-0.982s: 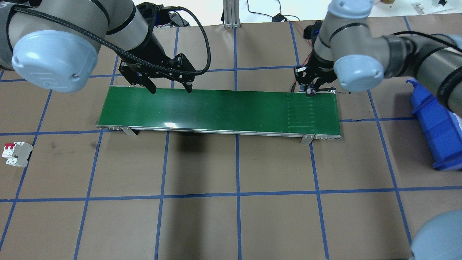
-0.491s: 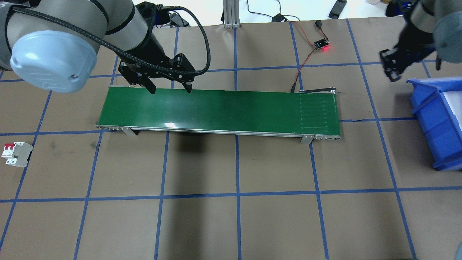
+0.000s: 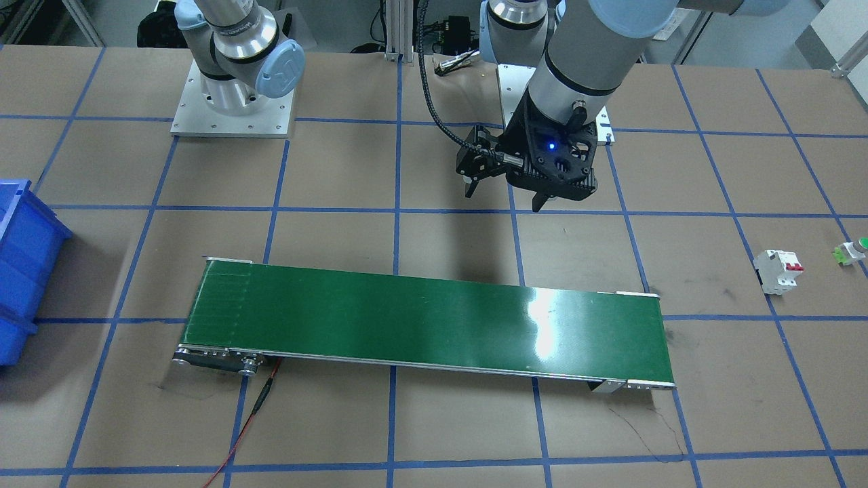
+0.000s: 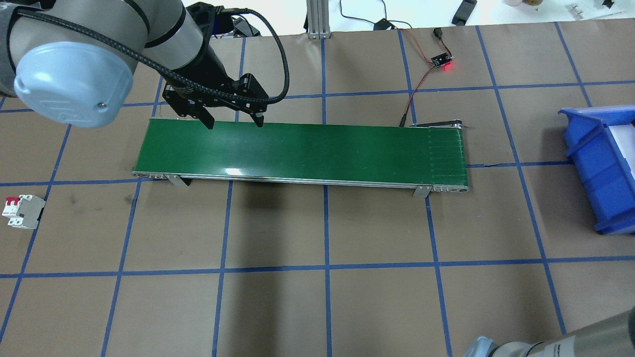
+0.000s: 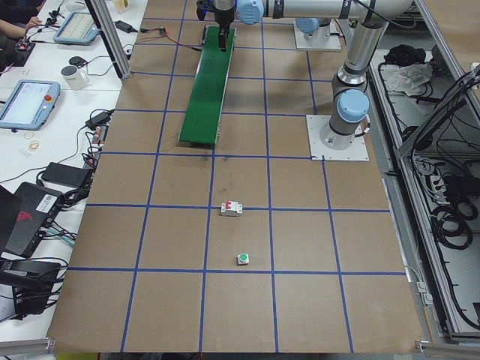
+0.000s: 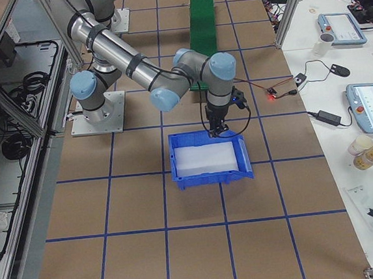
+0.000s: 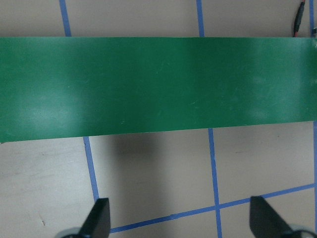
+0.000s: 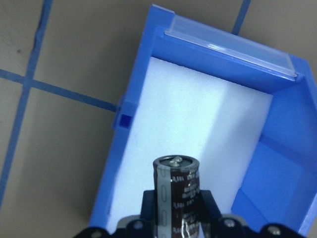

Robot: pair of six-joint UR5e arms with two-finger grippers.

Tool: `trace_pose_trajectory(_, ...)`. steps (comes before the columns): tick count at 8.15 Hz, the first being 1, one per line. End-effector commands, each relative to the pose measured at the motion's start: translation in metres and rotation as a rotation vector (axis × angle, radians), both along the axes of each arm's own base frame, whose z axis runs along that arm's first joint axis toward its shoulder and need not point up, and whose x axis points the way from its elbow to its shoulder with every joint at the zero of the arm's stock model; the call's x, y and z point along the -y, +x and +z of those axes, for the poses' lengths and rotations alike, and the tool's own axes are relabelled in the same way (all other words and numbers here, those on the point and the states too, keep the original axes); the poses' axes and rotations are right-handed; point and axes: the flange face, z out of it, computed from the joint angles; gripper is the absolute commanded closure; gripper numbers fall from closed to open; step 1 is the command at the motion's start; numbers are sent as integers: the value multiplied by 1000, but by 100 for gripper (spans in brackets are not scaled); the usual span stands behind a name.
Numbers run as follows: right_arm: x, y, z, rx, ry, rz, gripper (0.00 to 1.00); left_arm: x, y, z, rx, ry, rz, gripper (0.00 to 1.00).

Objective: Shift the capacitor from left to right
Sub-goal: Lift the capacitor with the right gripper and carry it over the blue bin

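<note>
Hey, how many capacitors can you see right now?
1: the capacitor, gripped in the right claw over the bin. None shows elsewhere, though some could be hidden.

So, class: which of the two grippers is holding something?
The right gripper: it is shut on the black capacitor over the blue bin. The left gripper is open and empty, near the green conveyor belt.
</note>
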Motion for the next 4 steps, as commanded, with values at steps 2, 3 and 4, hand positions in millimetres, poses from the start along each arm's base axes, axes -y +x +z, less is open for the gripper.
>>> trace_pose_trajectory(2,-3,-46,-50,40,34,61,0,0,0,0,1,0,-2,0)
trace_pose_trajectory(3,-13,-35,-17,27,17,69,0,0,-1,-1,1,2,0,0)
trace_pose_trajectory(4,-18,2,28,107,-70,88,4,0,-1,-1,1,2,-2,0)
